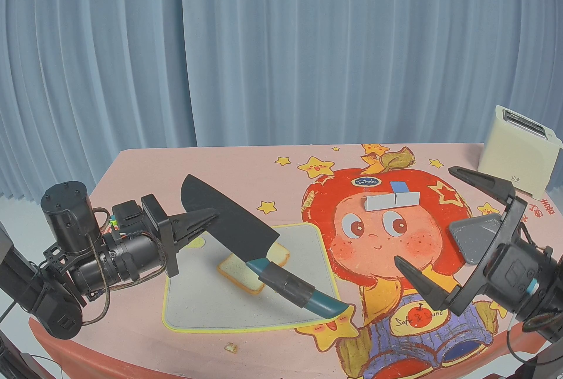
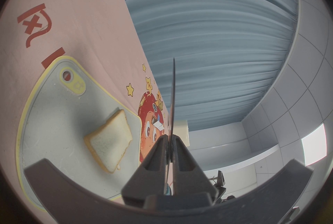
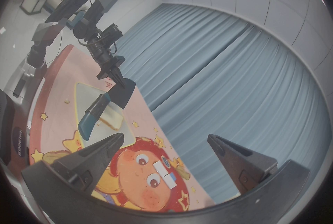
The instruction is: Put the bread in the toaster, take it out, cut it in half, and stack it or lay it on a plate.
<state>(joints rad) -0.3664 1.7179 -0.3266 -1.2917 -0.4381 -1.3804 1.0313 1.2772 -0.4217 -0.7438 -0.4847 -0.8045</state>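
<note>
Left gripper (image 1: pixel 206 220) is pinched tight on the black blade of a knife (image 1: pixel 234 227), teal handle sticking out free — above a whole, pale, brown-crusted bread slice (image 1: pixel 241 276) lying on the cutting board (image 1: pixel 199 304); right gripper (image 1: pixel 427 216) gapes wide, empty.

Matt knife blade (image 1: pixel 229 219), glossy plastic handle (image 1: pixel 321 302), smooth plastic cutting board (image 1: pixel 199 304).
</note>
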